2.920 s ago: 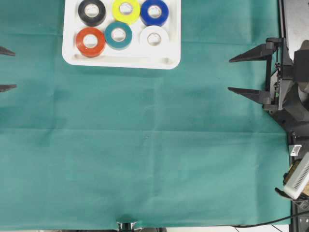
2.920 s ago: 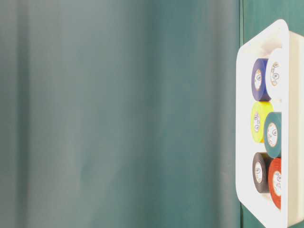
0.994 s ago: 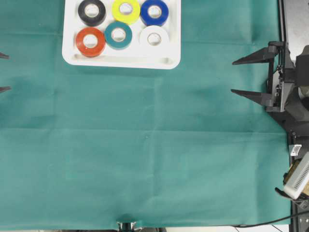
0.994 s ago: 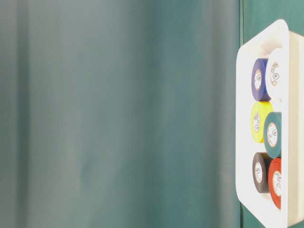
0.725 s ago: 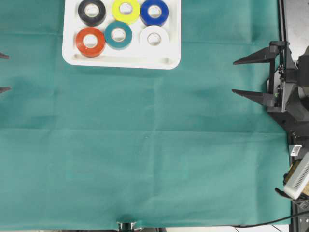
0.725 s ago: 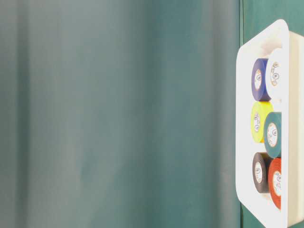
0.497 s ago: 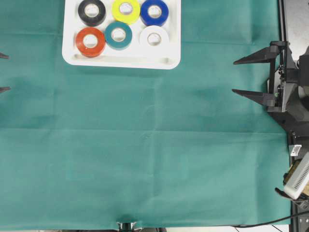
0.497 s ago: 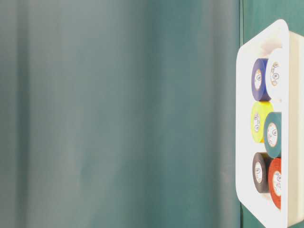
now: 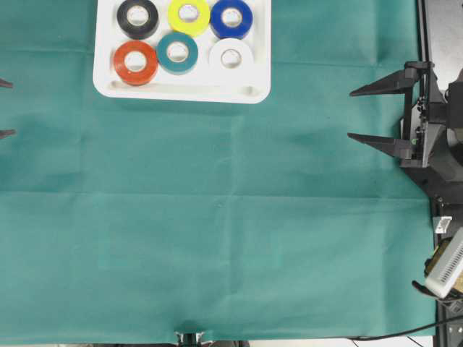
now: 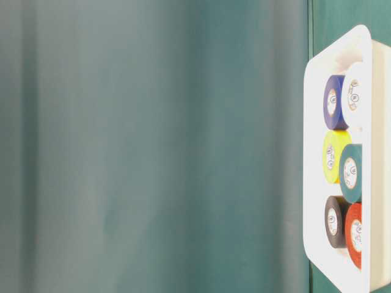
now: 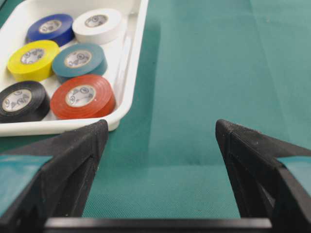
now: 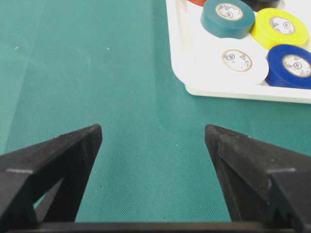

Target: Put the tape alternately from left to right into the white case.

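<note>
comparing against the view from moments back: finding both arms drawn a little further out toward the sides of the desk, and hardly shifting at all over the last second. seeing the left fingers point(image 11: 73, 160) showing only as two dark tips at the left edge of the overhead view, spread wide and gripping nothing. seeing the right fingers point(image 9: 376, 85) hanging at the right edge, likewise splayed wide and empty, pointing inward over the green cloth point(image 9: 217, 238).

finding nothing altered inside the white case point(image 9: 181, 94), sitting at the top of the overhead view, left of centre. counting six rolls in two rows of three: black roll point(image 9: 137, 18), yellow roll point(image 9: 189, 14) and blue roll point(image 9: 231, 18) along the far row; red-orange roll point(image 9: 135, 62), teal roll point(image 9: 177, 52) and white roll point(image 9: 231, 56) along the near row. spotting no roll out on the cloth.

judging the placing finished, with the pulling back reading as retreat after the last drop, not as a reach for more.

noting every roll lying flat on its side face, pale core opening facing straight up, so each winding axis standing upright; being round, offering no long axis in plan. noting the case lying with its long side running left to right in the overhead view, rim up, short sides facing the two arms.
</note>
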### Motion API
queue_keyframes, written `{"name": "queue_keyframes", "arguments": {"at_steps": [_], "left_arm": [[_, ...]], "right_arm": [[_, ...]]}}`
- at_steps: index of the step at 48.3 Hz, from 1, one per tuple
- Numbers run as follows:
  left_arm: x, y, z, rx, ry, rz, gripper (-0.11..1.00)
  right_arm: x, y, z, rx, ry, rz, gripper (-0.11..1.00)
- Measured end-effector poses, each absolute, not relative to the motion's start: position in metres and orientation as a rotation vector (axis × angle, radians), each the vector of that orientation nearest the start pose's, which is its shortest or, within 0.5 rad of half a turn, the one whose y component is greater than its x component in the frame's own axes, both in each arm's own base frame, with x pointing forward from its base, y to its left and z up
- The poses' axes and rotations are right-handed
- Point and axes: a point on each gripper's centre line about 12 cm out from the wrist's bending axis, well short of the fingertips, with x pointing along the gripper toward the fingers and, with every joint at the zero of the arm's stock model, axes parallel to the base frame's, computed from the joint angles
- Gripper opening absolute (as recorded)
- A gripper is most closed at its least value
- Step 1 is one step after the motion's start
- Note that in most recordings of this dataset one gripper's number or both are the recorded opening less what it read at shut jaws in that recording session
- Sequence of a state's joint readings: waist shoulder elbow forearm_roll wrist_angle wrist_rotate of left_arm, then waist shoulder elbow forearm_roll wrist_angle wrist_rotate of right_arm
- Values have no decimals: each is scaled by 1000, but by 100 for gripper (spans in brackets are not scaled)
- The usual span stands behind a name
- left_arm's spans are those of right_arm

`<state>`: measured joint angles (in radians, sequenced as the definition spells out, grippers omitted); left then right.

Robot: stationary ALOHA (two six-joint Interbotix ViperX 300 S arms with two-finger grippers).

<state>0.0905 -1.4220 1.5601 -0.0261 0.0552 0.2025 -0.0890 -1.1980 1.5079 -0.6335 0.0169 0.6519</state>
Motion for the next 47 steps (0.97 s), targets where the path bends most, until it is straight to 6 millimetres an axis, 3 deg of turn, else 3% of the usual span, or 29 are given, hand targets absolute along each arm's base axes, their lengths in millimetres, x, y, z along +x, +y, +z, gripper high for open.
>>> {"name": "queue_keyframes", "arguments": {"at_steps": [47], "left_arm": [[125,11,166,167,200,72,93]], "right_arm": [[138,-13,158,30,333,-98,78]]}}
